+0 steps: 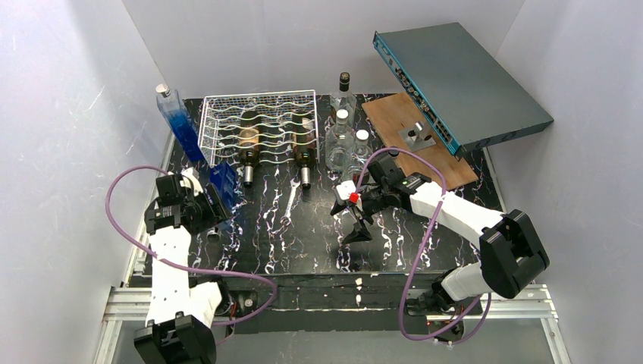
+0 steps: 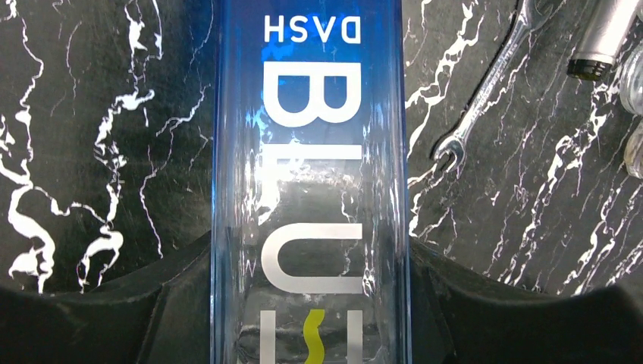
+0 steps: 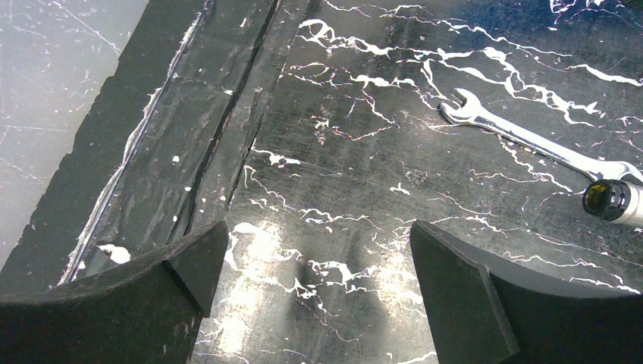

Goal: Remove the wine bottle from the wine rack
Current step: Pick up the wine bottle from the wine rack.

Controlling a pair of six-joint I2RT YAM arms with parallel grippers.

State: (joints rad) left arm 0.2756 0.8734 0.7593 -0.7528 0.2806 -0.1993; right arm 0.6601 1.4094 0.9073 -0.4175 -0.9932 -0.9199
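My left gripper (image 1: pixel 211 199) is shut on a tall blue-tinted glass bottle (image 1: pixel 186 133), held tilted just in front of the left end of the silver-white wire wine rack (image 1: pixel 227 102). In the left wrist view the bottle (image 2: pixel 311 152) with white lettering fills the gap between my black fingers (image 2: pixel 178 296). Two dark wine bottles (image 1: pixel 249 144) (image 1: pixel 305 144) lie in the rack with their necks pointing toward me. My right gripper (image 1: pixel 356 227) is open and empty over the black marble table, right of the rack; its view (image 3: pixel 318 258) shows only bare table between the fingers.
A silver wrench (image 1: pixel 290 205) lies in front of the rack and shows in both wrist views (image 2: pixel 485 91) (image 3: pixel 531 140). Clear glass bottles (image 1: pixel 341 144) stand right of the rack. A wooden board (image 1: pixel 394 125) and a tilted teal box (image 1: pixel 462 76) are at the back right.
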